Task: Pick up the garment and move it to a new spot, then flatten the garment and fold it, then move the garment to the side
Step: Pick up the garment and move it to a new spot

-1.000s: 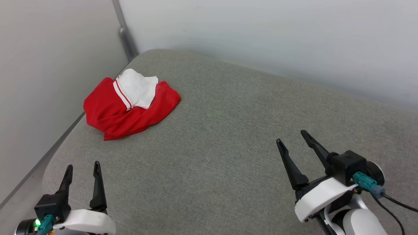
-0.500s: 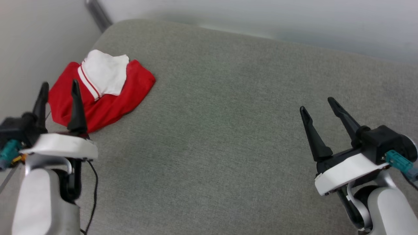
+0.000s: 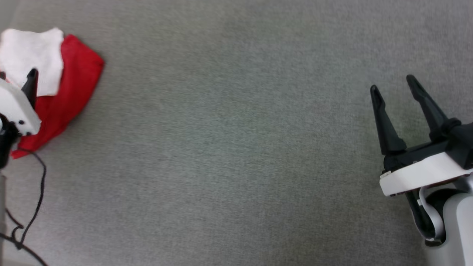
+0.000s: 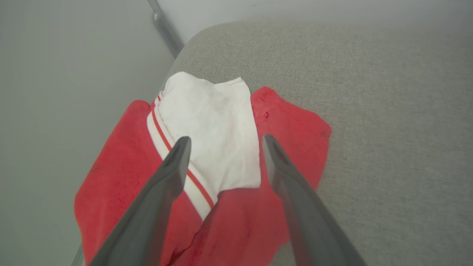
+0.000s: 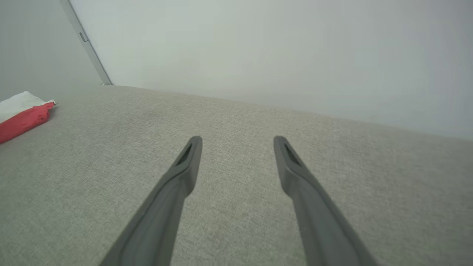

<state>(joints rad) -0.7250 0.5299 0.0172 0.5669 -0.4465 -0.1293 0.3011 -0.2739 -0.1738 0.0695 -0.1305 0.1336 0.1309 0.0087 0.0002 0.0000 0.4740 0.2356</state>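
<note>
- Left wrist view: the left gripper (image 4: pixel 225 142) is poised over the shirt (image 4: pixel 295 140). Its two dark fingers (image 4: pixel 162 188) are spread wide apart and nothing is clamped between them. Whether the tips touch the cloth cannot be told.
- The shirt is a bunched red heap with a white sleeve (image 4: pixel 210 129) lying on top. A white-and-red striped band (image 4: pixel 173 151) runs along the sleeve's left side.
- The shirt lies on a grey cushion (image 4: pixel 388 111), close to the far left corner and along the left edge. A pale wall (image 4: pixel 55 74) and a metal post (image 4: pixel 166 27) stand just beyond it.
- Right wrist view: the right gripper (image 5: pixel 238 142) is over bare grey cushion (image 5: pixel 92 155), well apart from the shirt (image 5: pixel 22 120). Its fingers (image 5: pixel 173 192) stand wide apart and hold nothing. The shirt shows as a low red-and-white strip at the view's left edge, near the post (image 5: pixel 87 44).
- Head view: the shirt (image 3: pixel 77 81) is at the upper left, and one finger (image 3: pixel 31 83) of the left gripper rises in front of its white sleeve (image 3: pixel 33 55).
- A thin black cable (image 3: pixel 40 184) hangs below that gripper's white housing.
- The right gripper (image 3: pixel 393 85) is at the far right over the cushion (image 3: pixel 229 147), its fingers parted and empty.
</note>
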